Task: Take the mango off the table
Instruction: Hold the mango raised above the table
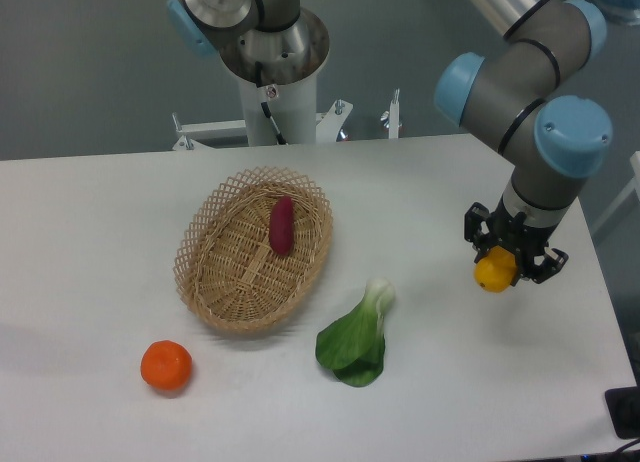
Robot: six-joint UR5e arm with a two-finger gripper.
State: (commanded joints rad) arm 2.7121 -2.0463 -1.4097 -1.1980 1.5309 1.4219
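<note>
The mango (493, 273), glossy yellow-orange, sits between the black fingers of my gripper (510, 266) at the right side of the white table (100, 222). The gripper points down and is shut on the mango; only the fruit's lower left part shows, the rest is hidden by the fingers. The mango hangs well above the tabletop.
A wicker basket (215, 272) in the middle holds a purple sweet potato (282, 226). A green bok choy (358, 337) lies in front of the basket. A round orange tangerine (166, 366) lies at the front left. The arm's base (270, 62) stands behind the table.
</note>
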